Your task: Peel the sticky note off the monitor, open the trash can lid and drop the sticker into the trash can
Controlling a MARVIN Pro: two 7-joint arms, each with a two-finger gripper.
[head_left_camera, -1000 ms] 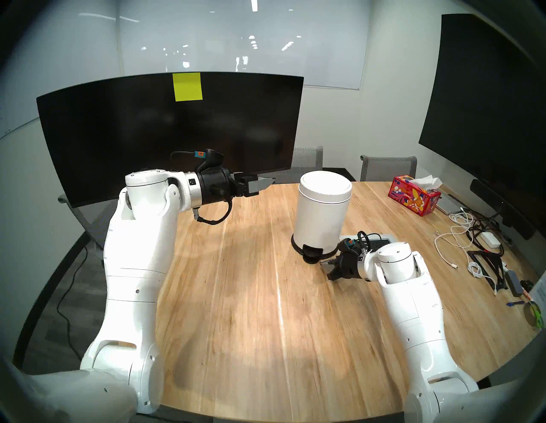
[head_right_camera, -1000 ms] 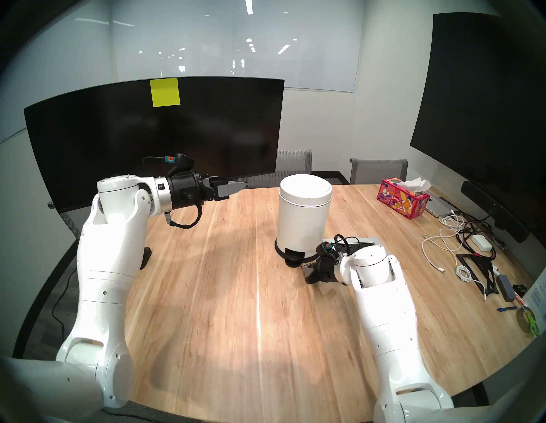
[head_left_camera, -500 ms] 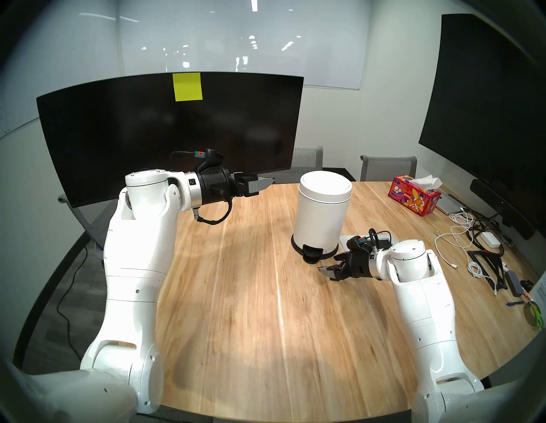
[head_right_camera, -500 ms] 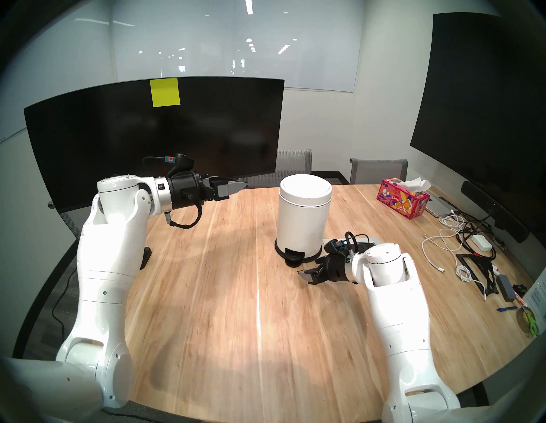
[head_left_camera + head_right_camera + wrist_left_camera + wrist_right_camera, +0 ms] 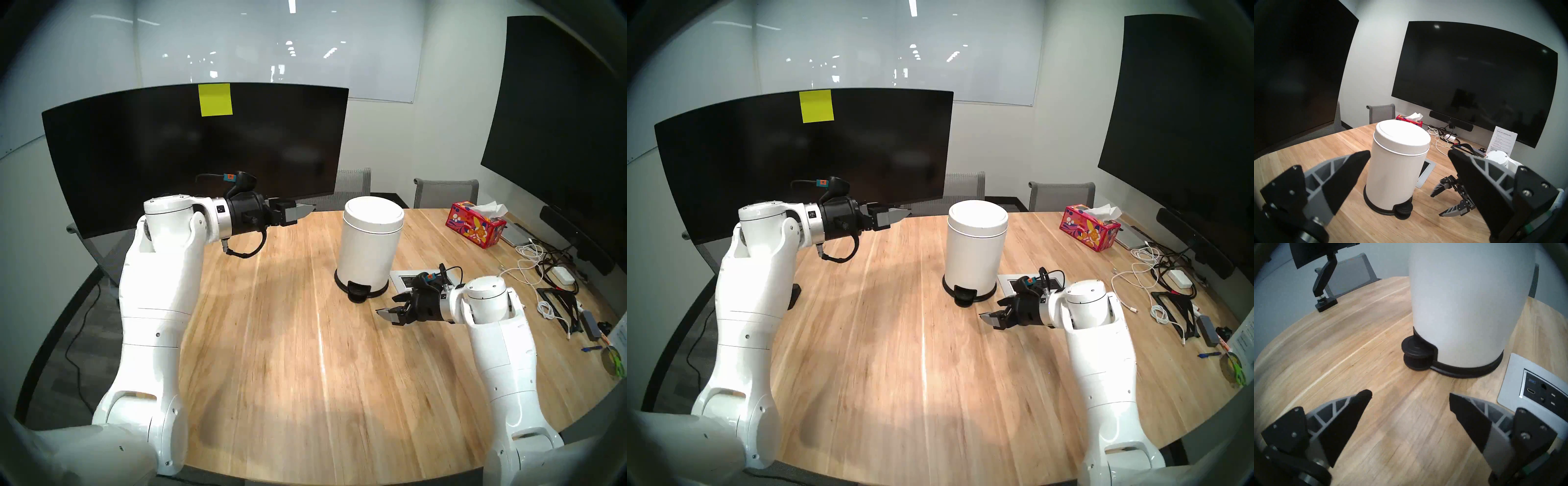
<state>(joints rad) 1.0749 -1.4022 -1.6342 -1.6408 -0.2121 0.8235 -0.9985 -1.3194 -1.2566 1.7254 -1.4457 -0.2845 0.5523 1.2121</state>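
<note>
Tabletop [image 5: 288,339]: wooden, carries the trash can and stray cables off to the right claw's outer side.

Monitor [image 5: 152,152]: stands well above and behind the left claw [image 5: 307,212]. Sticky note [image 5: 215,99] remains stuck at the screen's top edge, high above the left claw and far from the right one. Peeling is not done.

Trash can [image 5: 368,251]: upright, directly ahead of the left claw and just beyond the right claw [image 5: 390,305]. Trash can lid [image 5: 374,214] sits closed. Foot pedal [image 5: 1416,351] lies ahead of the right claw, slightly to its left, apart from both fingers.

Left claw: fingers apart, empty, hovering above the tabletop, level with the lid.
Right claw: fingers apart, empty, low over the tabletop.

Assessment: no step is complete. Peeling, lid opening and disposal all remain.
</note>
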